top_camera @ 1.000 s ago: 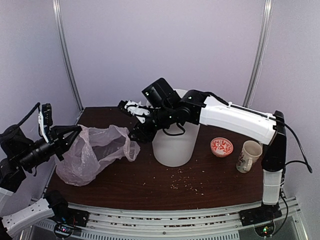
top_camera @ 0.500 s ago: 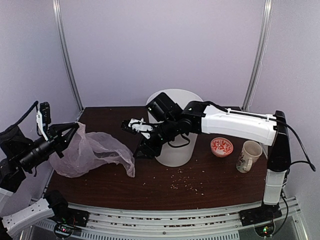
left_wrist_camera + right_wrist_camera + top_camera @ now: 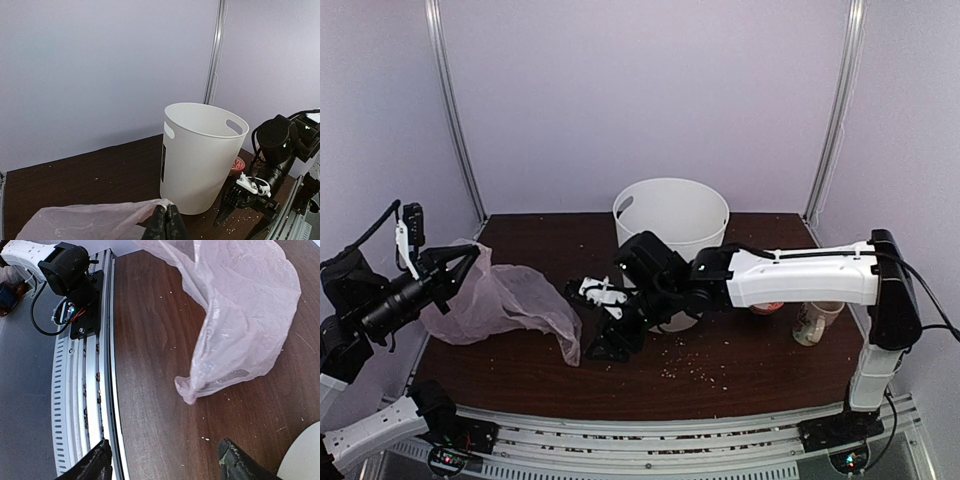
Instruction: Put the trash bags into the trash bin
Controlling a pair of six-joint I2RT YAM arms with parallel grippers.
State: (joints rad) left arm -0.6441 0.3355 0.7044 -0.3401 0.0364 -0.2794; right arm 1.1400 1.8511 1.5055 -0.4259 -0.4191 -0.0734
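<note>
Two robot arms work over a dark wooden counter, one holding up a pink plastic bag near a white bin.

Overhead view: at left, the left hand is pressed together on the bag's top edge, lifting it so the rest hangs above the counter. The bin stands upright at back centre, the bag not yet in it. The right arm reaches across in front of the bin, and the right hand sits low beside the bag's trailing end, probably to gather it. A mug stands at right.
Left wrist view: dark fingers meet at bottom centre, pinching pink film; the bin's open mouth is at centre right.
Right wrist view: fingertips in the lower corners are spread wide and empty. The bag's tip hangs over the counter above them.
</note>
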